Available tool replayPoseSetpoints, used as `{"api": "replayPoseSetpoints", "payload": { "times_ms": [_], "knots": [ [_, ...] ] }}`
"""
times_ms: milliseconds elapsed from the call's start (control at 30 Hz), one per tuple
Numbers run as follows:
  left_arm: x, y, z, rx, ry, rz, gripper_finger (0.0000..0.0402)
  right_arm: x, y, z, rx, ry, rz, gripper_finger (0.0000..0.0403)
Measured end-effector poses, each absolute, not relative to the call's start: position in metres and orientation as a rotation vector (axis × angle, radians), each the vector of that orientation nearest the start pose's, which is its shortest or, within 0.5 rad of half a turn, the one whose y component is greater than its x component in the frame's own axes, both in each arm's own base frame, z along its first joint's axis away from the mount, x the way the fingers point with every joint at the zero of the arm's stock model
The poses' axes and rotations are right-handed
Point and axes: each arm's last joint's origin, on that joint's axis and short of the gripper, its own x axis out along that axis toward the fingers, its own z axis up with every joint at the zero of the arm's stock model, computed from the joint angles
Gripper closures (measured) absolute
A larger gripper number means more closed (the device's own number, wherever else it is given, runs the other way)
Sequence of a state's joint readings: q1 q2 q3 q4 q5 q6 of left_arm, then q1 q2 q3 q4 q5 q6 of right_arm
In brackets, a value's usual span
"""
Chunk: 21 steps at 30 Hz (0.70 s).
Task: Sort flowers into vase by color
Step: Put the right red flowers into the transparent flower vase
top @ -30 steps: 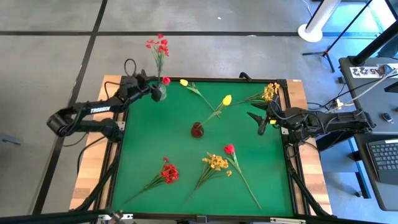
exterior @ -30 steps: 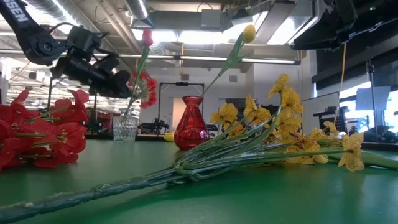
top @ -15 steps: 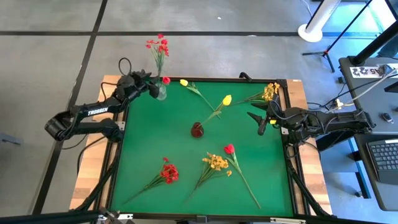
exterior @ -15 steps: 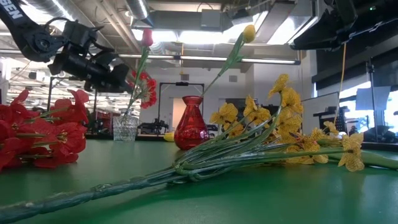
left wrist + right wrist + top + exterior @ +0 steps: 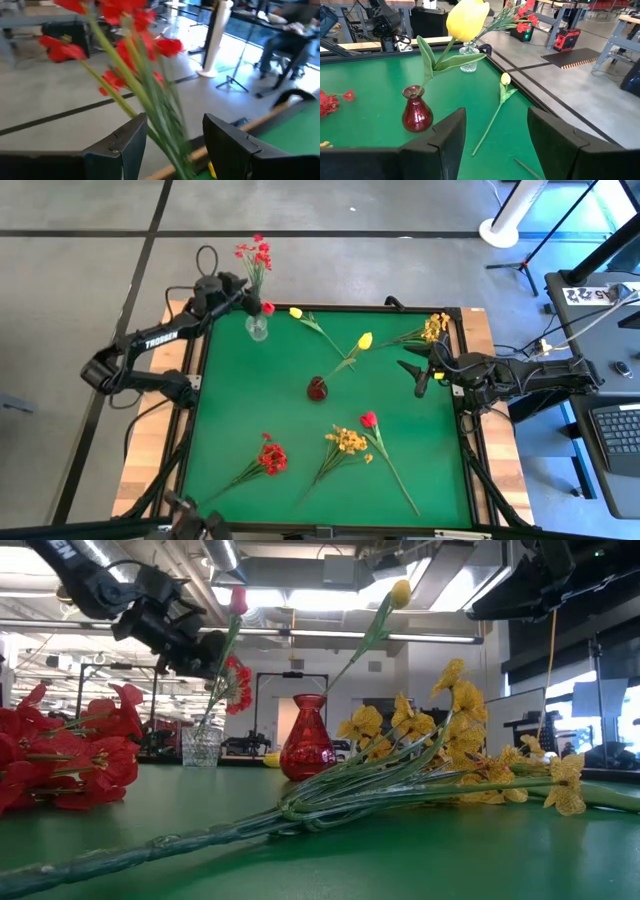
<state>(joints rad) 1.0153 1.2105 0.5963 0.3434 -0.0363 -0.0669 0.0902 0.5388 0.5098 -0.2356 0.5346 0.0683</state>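
Observation:
A clear glass vase (image 5: 257, 330) stands at the table's far left corner, with a red spray (image 5: 255, 255) and a red tulip (image 5: 267, 308) stuck in it. My left gripper (image 5: 241, 292) hovers open above the vase; its fingers stand on either side of the red spray's stems (image 5: 159, 112) and do not touch them. A red vase (image 5: 317, 388) at mid table holds a yellow tulip (image 5: 365, 340). My right gripper (image 5: 418, 375) waits open at the right edge, empty.
Loose flowers lie flat on the green mat: a yellow tulip (image 5: 296, 312) at the far side, a yellow spray (image 5: 434, 327) at the far right, and a red spray (image 5: 272, 457), a yellow spray (image 5: 348, 441) and a red tulip (image 5: 368, 419) near the front.
My left gripper has risen from beside the clear vase's mouth, going up along the red spray's stems and a little toward the table's far edge. Its fingers have stayed open. The flowers in the clear vase have kept their place.

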Motion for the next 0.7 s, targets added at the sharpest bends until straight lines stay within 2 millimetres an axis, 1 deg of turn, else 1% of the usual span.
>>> {"api": "replayPoseSetpoints", "payload": {
  "times_ms": [67, 167, 400, 467, 567, 700],
  "knots": [
    [0.132, 0.223, 0.235, -0.21, 0.218, 1.071, 0.0213, 0.13, -0.003, 0.267, -0.011, 0.241, -0.44, 0.0194],
    [0.131, 0.228, 0.233, -0.235, 0.225, 1.085, 0.0213, 0.13, -0.003, 0.267, -0.01, 0.244, -0.435, 0.0194],
    [0.133, 0.234, 0.221, -0.277, 0.271, 1.072, 0.0213, 0.131, -0.003, 0.261, -0.013, 0.258, -0.435, 0.0194],
    [0.134, 0.234, 0.219, -0.282, 0.278, 1.067, 0.0219, 0.131, -0.002, 0.259, -0.011, 0.262, -0.433, 0.0194],
    [0.134, 0.235, 0.218, -0.283, 0.279, 1.066, 0.0246, 0.131, -0.002, 0.258, -0.006, 0.267, -0.43, 0.0194],
    [0.135, 0.234, 0.219, -0.278, 0.273, 1.06, 0.031, 0.131, -0.002, 0.258, -0.004, 0.263, -0.43, 0.0194]
  ]
}}
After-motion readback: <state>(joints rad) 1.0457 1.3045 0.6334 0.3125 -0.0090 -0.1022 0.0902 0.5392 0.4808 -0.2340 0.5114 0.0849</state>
